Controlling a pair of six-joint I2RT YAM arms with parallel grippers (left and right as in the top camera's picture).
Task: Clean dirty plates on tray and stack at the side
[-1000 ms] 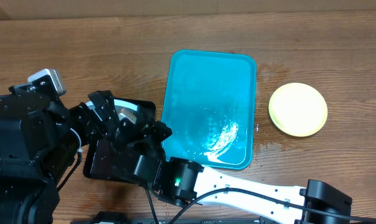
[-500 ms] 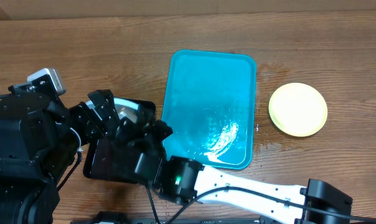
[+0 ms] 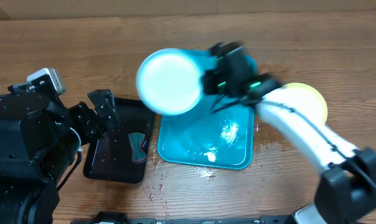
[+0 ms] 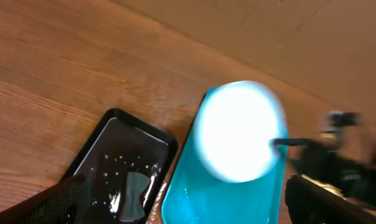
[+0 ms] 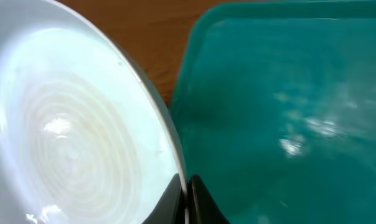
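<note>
My right gripper is shut on the rim of the pale blue-white plate and holds it in the air, tilted, over the far left corner of the turquoise tray. The right wrist view shows the jaws pinching the rim of the plate, with the wet tray below. A pale yellow-green plate lies on the table right of the tray, partly behind my right arm. My left gripper is open and empty over the black tray. The left wrist view shows the plate and the tray.
A small black tray lies left of the turquoise tray, wet, with a grey-green sponge in it; it also shows in the left wrist view. Water drops lie on the wood near the turquoise tray's front edge.
My right arm has swung from the black tray down and to the right, carrying the blue-white plate over the turquoise tray's far corner. The sponge in the black tray now shows. The left arm stayed.
</note>
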